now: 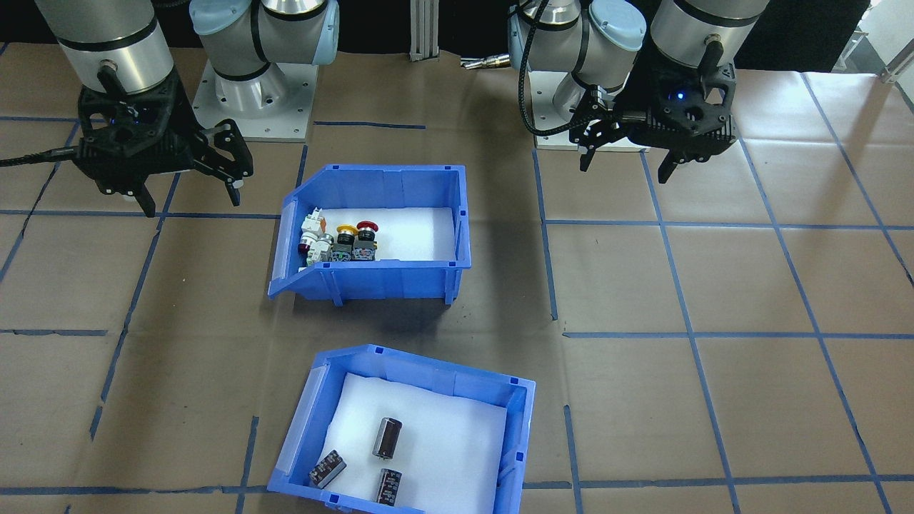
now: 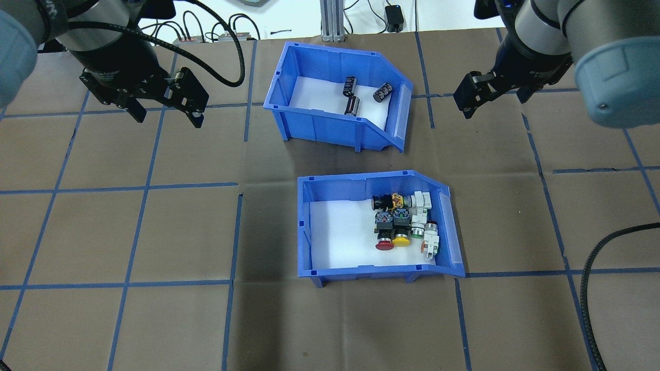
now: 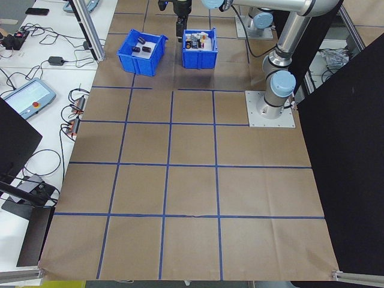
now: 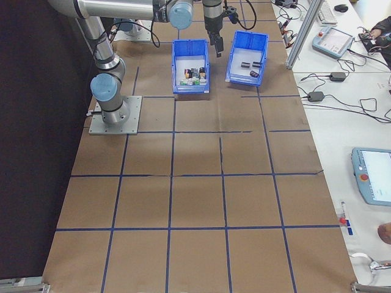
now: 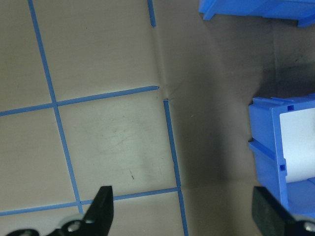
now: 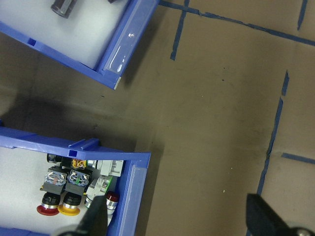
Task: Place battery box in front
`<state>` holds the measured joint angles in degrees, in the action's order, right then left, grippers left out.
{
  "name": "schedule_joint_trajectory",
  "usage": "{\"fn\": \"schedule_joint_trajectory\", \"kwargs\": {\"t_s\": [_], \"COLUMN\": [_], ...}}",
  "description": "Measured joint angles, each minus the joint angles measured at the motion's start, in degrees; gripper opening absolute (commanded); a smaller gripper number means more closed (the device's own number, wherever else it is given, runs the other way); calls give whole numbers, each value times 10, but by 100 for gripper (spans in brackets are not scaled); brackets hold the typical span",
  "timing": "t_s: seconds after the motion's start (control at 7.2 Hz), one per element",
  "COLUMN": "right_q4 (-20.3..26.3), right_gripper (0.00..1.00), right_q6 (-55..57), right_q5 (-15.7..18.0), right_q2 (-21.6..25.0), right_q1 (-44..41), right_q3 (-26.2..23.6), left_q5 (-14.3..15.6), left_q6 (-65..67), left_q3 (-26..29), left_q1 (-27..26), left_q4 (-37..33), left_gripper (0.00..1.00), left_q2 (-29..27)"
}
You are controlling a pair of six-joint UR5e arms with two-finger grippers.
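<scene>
No brand, label or writing can be read on either bin or on the cells. The battery box [image 2: 337, 100] sits in the upper middle of the overhead view, on the far side of the bench [image 2: 129, 232] from the robot, with bare brown paper and blue tape lines open all around it. Its long axis runs roughly across the frame, skewed a little, and its sloped cut-away end points to the right and slightly down. Three dark cells [image 2: 352, 104] lie loose on its white liner, toward that open end. Just below it in the same view, apart from it by a strip of bare paper, stands the switch bin [image 2: 379, 226], squarer to the tape grid, its cut-away end also to the right, with red, yellow and green push-buttons [image 2: 393, 239] bunched at that end. The left gripper [image 2: 165, 111] hangs at upper left, jaws spread wide and holding nothing, well apart from the battery box. The right gripper [image 2: 472, 98] hangs at upper right, also wide open and empty, near the box's sloped end but clear of it.
</scene>
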<state>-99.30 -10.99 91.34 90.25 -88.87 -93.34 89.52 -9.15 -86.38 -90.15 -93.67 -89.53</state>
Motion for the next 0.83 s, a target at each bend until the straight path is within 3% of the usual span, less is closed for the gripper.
{"fn": "schedule_joint_trajectory", "kwargs": {"t_s": [0.42, 0.83], "right_q4": [71, 79], "right_gripper": [100, 100], "right_q6": [105, 112], "right_q5": [1, -1], "right_q2": [-27, -29], "right_q1": [-5, -5], "right_q3": [46, 47], "left_q5": [3, 3], "left_q6": [4, 4], "left_q3": [-2, -2], "left_q1": [0, 0], "left_q4": [0, 1], "left_gripper": [100, 100], "left_q2": [1, 2]}}
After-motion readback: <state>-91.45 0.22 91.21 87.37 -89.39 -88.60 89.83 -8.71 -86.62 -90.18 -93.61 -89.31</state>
